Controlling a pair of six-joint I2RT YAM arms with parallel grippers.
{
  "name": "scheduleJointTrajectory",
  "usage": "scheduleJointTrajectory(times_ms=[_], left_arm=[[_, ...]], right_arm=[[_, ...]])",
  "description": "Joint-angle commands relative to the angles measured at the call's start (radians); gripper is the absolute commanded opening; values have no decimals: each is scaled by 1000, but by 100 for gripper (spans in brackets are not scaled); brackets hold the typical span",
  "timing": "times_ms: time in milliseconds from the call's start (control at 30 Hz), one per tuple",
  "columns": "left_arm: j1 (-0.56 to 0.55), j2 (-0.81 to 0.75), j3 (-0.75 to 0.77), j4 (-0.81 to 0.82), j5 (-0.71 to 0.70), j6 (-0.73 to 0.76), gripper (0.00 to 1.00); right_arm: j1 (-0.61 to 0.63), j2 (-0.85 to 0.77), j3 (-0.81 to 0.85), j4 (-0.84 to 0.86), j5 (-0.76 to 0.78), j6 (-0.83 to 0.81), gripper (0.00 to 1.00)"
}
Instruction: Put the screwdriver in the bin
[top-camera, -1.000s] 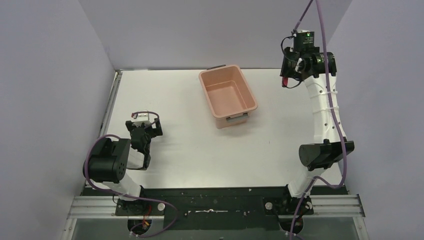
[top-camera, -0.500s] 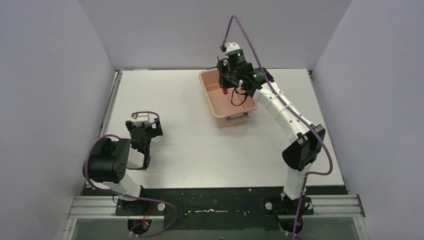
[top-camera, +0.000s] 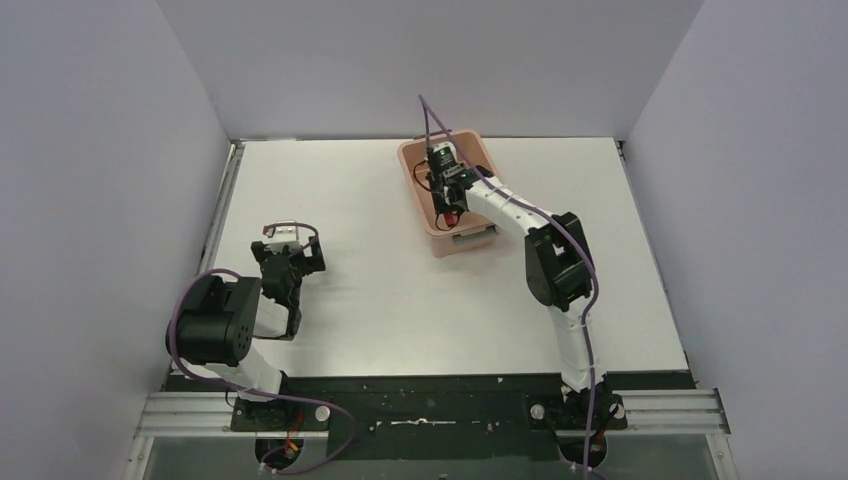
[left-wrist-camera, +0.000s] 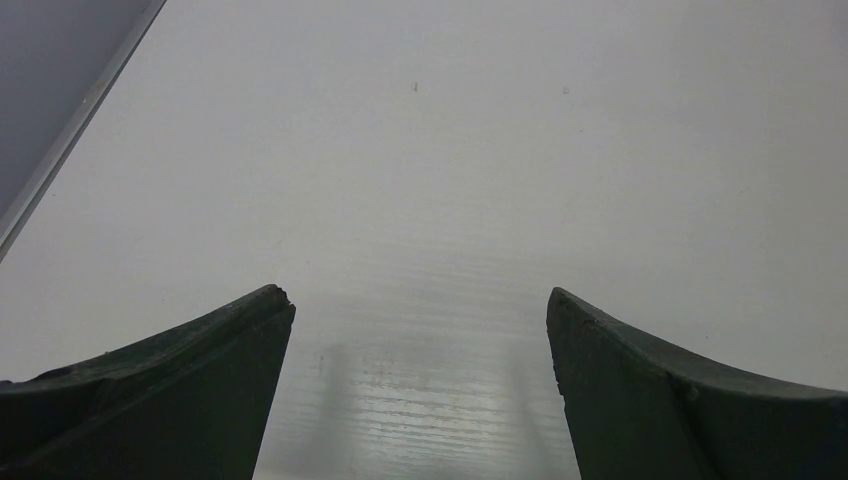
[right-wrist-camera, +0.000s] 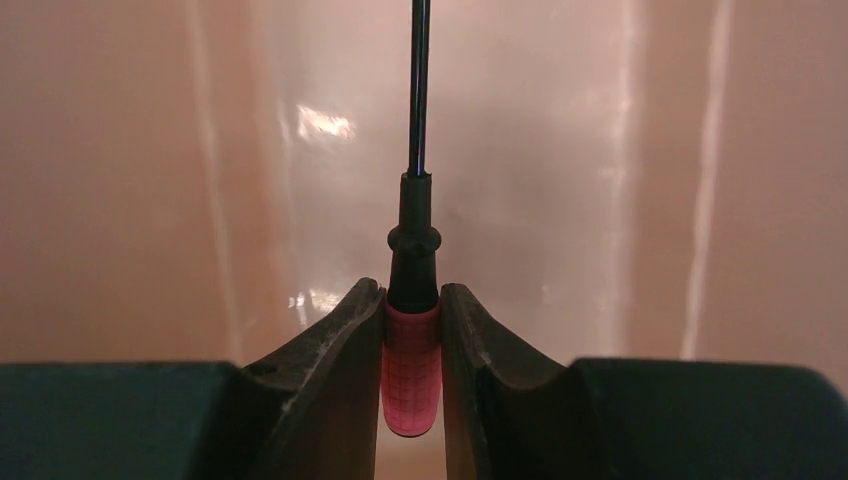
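left gripper: fingers spread wide, nothing between them, low over bare table. parked at the left, well apart from the bin. my read: out of the way on purpose, this is a one-arm job.
bin: far centre of the table, long axis roughly near-far, slightly skewed. open top, so entry from above is free.
screwdriver: inside the bin's outline, not yet lying in it. clamped by the red handle, dark shaft sticking out ahead of the fingers toward the pink inner surface. cannot tell whether the tip touches.
right gripper: closed narrow on the handle, one finger each side, shaft centred. gripped at the handle likely because it's the thickest part; the thin shaft would slip.
right arm: reaches from its base on the right, over the right-hand rim, wrist down between the walls.
step: release. being low inside the walls means a short drop and no bounce over the rim, i'd judge.
progress: nearly done; only opening and pulling clear is left.
risk: handle sticking to a pad on opening, or fingers catching the rim on the way out.
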Motion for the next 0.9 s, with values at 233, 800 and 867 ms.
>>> scheduleJointTrajectory(times_ms=[233,800,867], left_arm=[[0,-10,8,26,12,8,97],[0,-10,8,25,11,9,97],[0,-9,8,26,11,8,97]], right_arm=[[1,85,-29,29,42,35,30],[35,-399,-8,96,105,-41,100],[31,-498,-86,166,140,-69,100]])
